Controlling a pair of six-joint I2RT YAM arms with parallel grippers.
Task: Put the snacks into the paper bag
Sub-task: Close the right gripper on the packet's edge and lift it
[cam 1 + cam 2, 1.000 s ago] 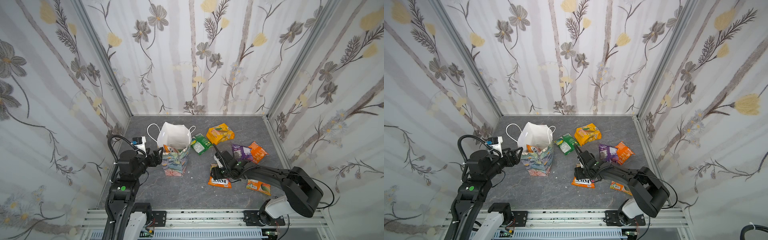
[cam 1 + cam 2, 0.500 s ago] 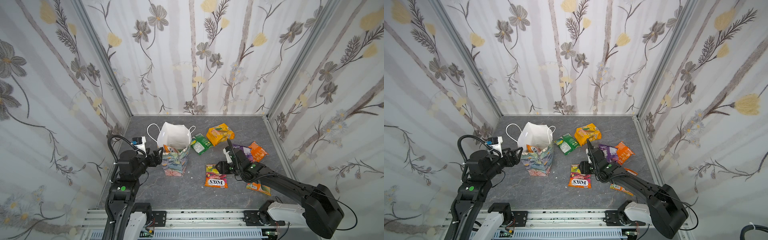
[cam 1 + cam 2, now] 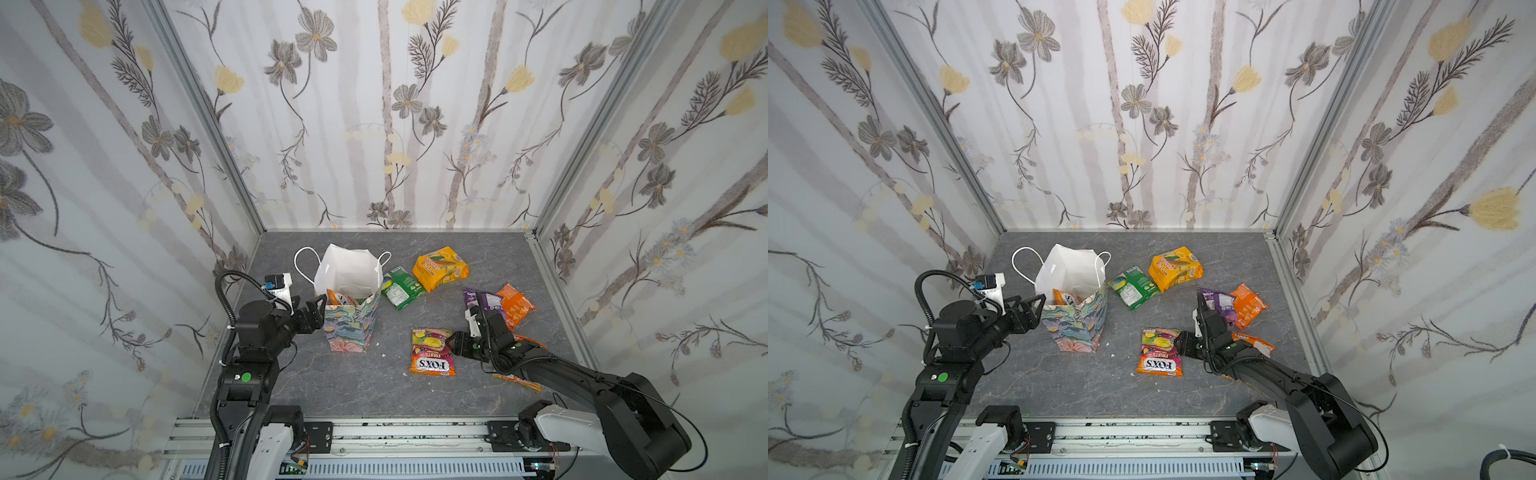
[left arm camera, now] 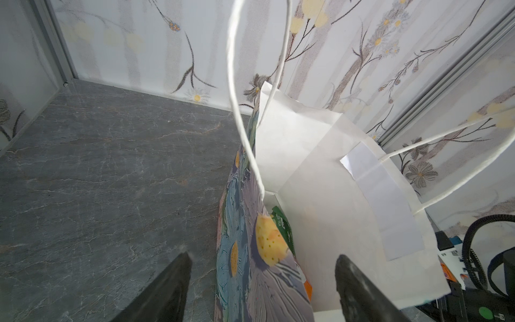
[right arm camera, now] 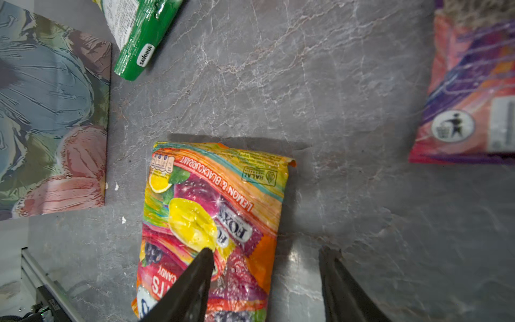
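1. The FOX'S packet [image 3: 432, 352] is turned round, flat near the paper bag [image 3: 351, 320]
2. The right gripper [image 3: 453, 343] is moved to its edge, wide and empty, so a fresh grasp is likely needed
3. The left gripper [image 3: 318, 307] is kept wide astride the bag wall

The paper bag [image 3: 351, 328] stands upright toward the left of the counter [image 3: 332, 395]. Its mouth is open, the inside is white, the outside has pastel painted flowers, and 2 white cord handles hang outward. An orange snack [image 3: 337, 297] pokes up inside its front wall, and the left wrist view shows a green snack [image 4: 281, 225] inside too.

6 packets lie loose on the counter:
- A green packet [image 3: 401, 286] is just beside the bag.
- A yellow-orange packet [image 3: 440, 268] is next to it.
- A purple packet [image 3: 482, 301] touches an orange packet [image 3: 515, 305].
- The FOX'S packet [image 3: 431, 352] lies flat, face up, apart in front.
- An orange-white packet [image 3: 1258, 343] is partly hidden.
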